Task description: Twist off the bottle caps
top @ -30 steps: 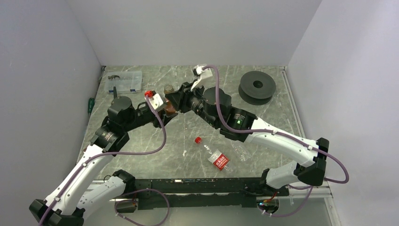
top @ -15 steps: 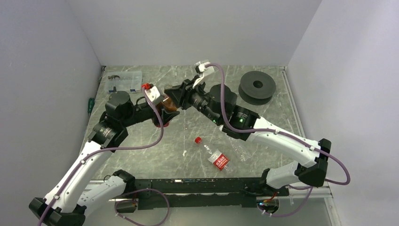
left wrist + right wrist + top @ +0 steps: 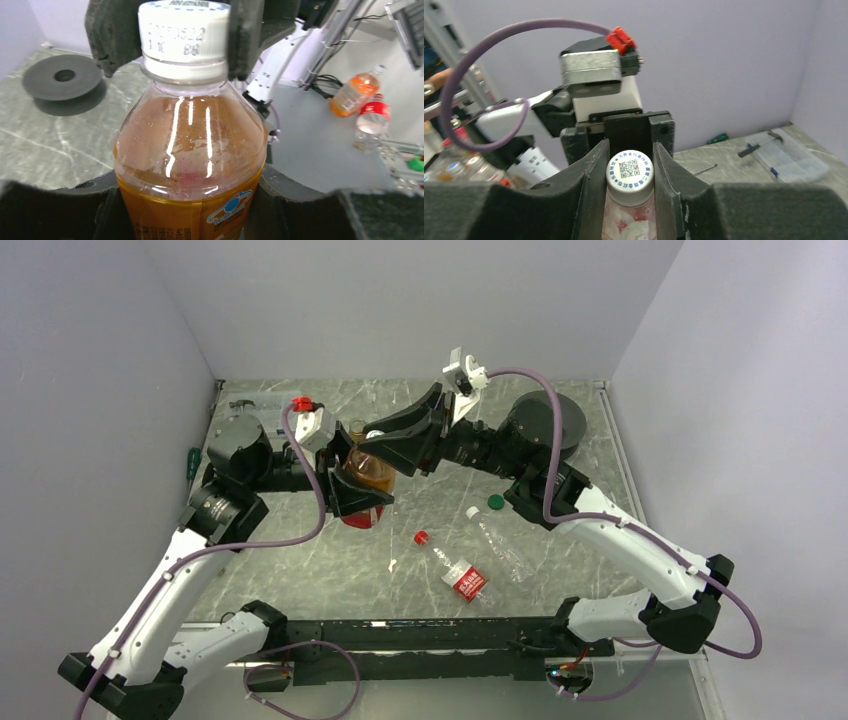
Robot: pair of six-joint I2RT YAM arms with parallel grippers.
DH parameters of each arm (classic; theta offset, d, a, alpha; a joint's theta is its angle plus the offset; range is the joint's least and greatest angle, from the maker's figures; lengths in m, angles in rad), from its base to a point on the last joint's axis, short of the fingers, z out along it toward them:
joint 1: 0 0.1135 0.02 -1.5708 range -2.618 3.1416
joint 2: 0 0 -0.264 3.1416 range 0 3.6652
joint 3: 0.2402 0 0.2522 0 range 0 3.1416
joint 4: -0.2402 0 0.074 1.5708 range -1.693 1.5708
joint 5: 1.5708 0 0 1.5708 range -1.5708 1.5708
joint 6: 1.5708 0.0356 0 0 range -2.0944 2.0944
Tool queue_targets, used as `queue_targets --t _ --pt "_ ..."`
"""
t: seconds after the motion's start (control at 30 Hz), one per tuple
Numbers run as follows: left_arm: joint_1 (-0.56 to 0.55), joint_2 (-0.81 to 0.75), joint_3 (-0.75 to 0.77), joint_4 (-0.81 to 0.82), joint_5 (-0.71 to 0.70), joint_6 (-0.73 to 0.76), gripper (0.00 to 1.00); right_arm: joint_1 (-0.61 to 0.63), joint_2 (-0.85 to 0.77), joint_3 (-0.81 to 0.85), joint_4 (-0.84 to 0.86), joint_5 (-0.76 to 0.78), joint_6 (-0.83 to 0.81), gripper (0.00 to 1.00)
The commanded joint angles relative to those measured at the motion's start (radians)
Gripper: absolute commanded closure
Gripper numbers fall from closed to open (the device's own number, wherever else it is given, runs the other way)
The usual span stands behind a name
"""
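Note:
My left gripper (image 3: 352, 492) is shut around the body of the amber-liquid bottle (image 3: 368, 468) and holds it up off the table. My right gripper (image 3: 385, 447) is shut on its white cap (image 3: 630, 171), one pad (image 3: 591, 192) on each side. In the left wrist view the bottle (image 3: 190, 150) fills the frame, and the cap (image 3: 183, 37) sits between the right fingers (image 3: 112, 35). A loose green cap (image 3: 495, 502) lies on the table. A plain bottle (image 3: 500, 543) and a red-labelled bottle (image 3: 458, 575) with a red cap (image 3: 421, 537) lie on their sides. The short yellowish bottle is hidden.
A large black spool (image 3: 565, 420) sits at the back right, partly behind my right arm. A clear plastic box (image 3: 232, 412) and a green screwdriver (image 3: 192, 462) are at the back left. Grey walls enclose the table on three sides.
Both grippers have risen with the amber bottle, which now looks larger. My right arm has swung back and right, uncovering the green cap and the plain bottle.

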Motion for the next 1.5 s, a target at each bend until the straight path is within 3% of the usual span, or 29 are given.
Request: queue_targets --t 0.0,0.1,0.13,0.23,0.27,0.33,0.37,0.53,0.67,0.97,1.3,1.47 --pt "-0.001 0.024 0.035 0.062 0.119 -0.116 0.82 -0.032 -0.013 -0.005 0.128 -0.375 0.06 1.0" --pt "-0.001 0.032 0.039 0.047 0.119 -0.112 0.82 -0.035 -0.004 0.018 0.071 -0.39 0.023 0.97" --pt "-0.001 0.033 0.039 0.038 0.117 -0.098 0.82 -0.035 -0.002 0.024 0.05 -0.377 0.004 0.88" --pt "-0.001 0.033 0.041 -0.005 0.072 -0.036 0.82 -0.036 -0.017 0.021 -0.016 -0.225 -0.03 0.33" --pt "-0.001 0.032 0.045 -0.034 0.04 -0.003 0.81 -0.036 -0.026 0.014 -0.031 -0.131 -0.034 0.19" --pt "-0.001 0.03 0.046 -0.09 -0.066 0.075 0.8 -0.036 -0.044 0.011 -0.059 0.053 -0.025 0.05" --pt "-0.001 0.03 0.045 -0.114 -0.134 0.117 0.8 -0.036 -0.049 0.012 -0.07 0.136 -0.014 0.03" --pt "-0.001 0.029 0.016 -0.161 -0.46 0.289 0.81 -0.033 -0.026 0.074 -0.185 0.435 0.055 0.06" --pt "-0.001 0.006 -0.02 -0.127 -0.496 0.315 0.81 -0.028 0.061 0.186 -0.359 0.567 0.093 0.16" --pt "-0.001 0.009 -0.022 -0.119 -0.487 0.296 0.81 0.003 0.143 0.252 -0.385 0.538 0.112 0.25" --pt "-0.001 0.012 -0.032 -0.101 -0.493 0.278 0.81 0.007 0.161 0.236 -0.34 0.509 0.144 0.51" --pt "-0.001 0.013 -0.031 -0.096 -0.494 0.275 0.81 0.008 0.177 0.237 -0.337 0.492 0.158 0.51"
